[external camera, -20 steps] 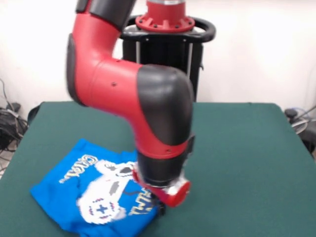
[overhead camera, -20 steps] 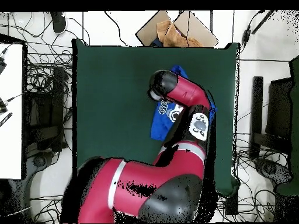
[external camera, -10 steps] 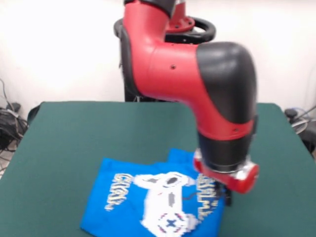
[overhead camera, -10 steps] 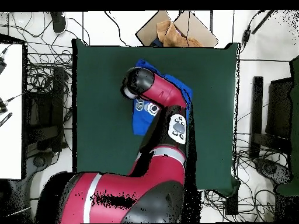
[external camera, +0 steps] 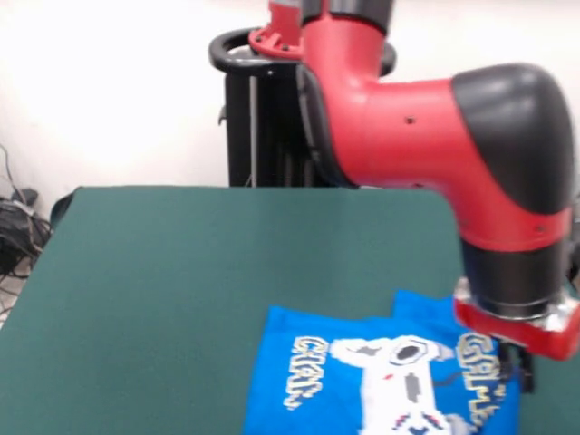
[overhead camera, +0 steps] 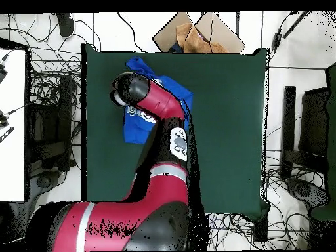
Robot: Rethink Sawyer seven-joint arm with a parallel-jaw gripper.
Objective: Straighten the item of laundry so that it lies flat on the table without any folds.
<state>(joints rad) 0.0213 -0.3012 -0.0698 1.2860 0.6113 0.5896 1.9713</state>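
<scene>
Arm and shirt (external camera: 381,381) slid further toward my counter's (external camera: 181,272) edge. Claw (external camera: 524,373) closed, hidden by wrist only from overhead. Cardboard (overhead camera: 197,33), cables beyond counter.

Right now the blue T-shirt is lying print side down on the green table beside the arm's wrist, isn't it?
Not quite: the blue T-shirt lies print side up. The front view shows the white game-controller print and lettering facing upward. The rest holds: it lies on the green table, beside the arm's wrist.
</scene>
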